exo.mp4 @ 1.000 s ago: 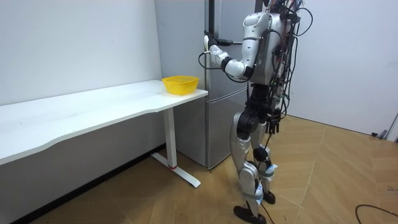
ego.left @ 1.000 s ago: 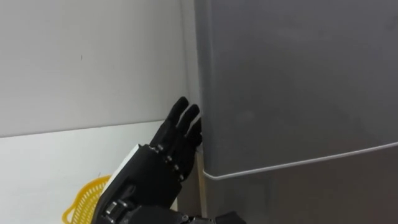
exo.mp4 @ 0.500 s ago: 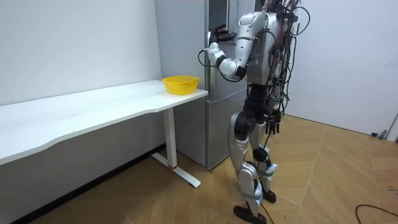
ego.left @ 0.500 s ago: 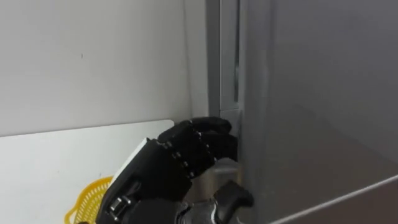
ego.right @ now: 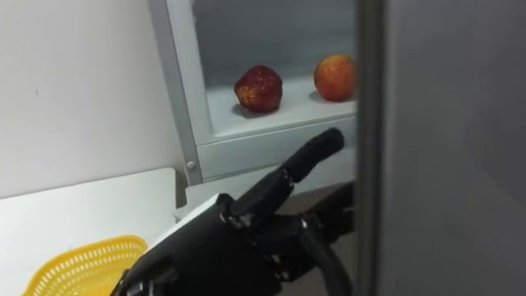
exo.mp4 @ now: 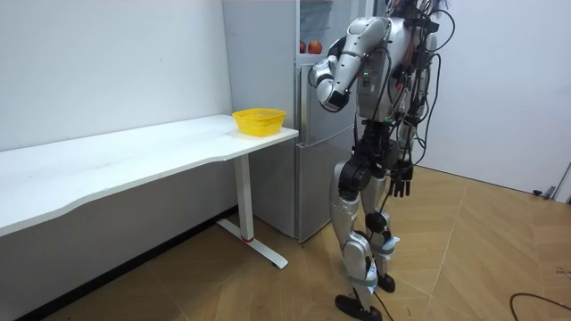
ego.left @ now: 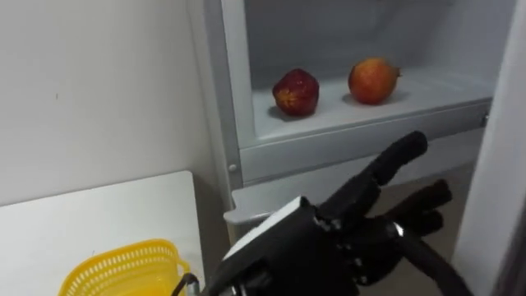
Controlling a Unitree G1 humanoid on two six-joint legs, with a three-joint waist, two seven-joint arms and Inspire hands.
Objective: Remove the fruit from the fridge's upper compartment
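We are aiming to clear the fridge door (ego.right: pixel 444 123) fully, with the left robot hand (ego.left: pixel 329 238) beside it and holding nothing, before reaching level for the darker fruit (ego.left: pixel 296 91).

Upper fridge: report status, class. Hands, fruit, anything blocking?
Left hand by door edge, below shelf. Right hand hanging at side. Dark red fruit and orange-red fruit on shelf, untouched. Nothing blocking.

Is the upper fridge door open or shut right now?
Open. The door stands out at the right, and the inside is in plain view: a red fruit and an orange fruit sit on the shelf.
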